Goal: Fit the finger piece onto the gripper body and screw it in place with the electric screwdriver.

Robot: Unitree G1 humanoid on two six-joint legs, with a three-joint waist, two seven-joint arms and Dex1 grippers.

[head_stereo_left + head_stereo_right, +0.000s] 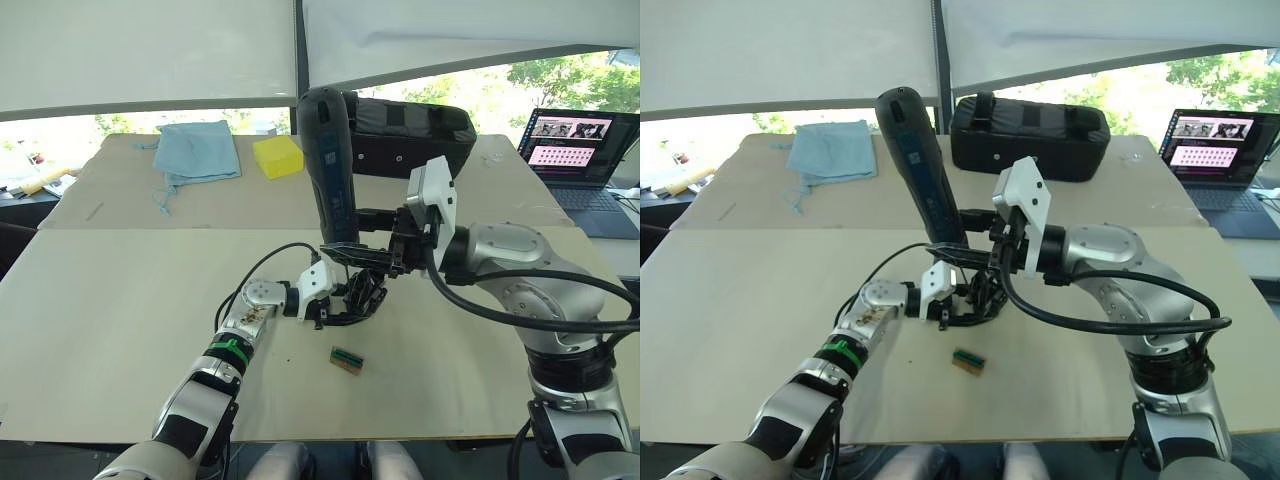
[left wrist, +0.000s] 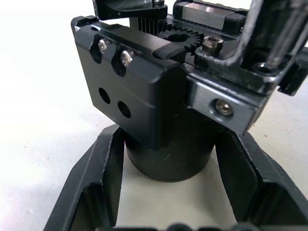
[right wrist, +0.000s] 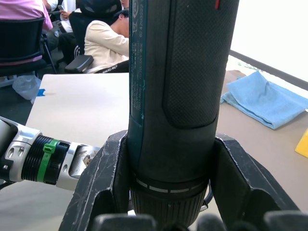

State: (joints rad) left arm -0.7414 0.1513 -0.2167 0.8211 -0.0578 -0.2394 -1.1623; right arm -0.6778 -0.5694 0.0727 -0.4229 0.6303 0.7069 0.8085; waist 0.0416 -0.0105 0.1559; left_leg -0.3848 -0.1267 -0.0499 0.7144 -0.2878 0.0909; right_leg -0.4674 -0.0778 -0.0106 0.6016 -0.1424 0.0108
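Right gripper (image 1: 362,252) clamped on the electric screwdriver (image 1: 330,165), held near upright, top tilted slightly to the robot's left, lower end directly over the gripper body (image 1: 362,296). Left gripper (image 1: 335,308) closed around the round base of the gripper body, which stands on the table (image 1: 120,300) mid-front. Small green-and-brown block (image 1: 347,360) lies just in front; black case (image 1: 415,135) at the far edge.

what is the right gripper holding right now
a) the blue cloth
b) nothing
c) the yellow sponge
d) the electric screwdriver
d: the right gripper has its fingers closed around the electric screwdriver, held upright above the gripper body, as the right wrist view also shows.
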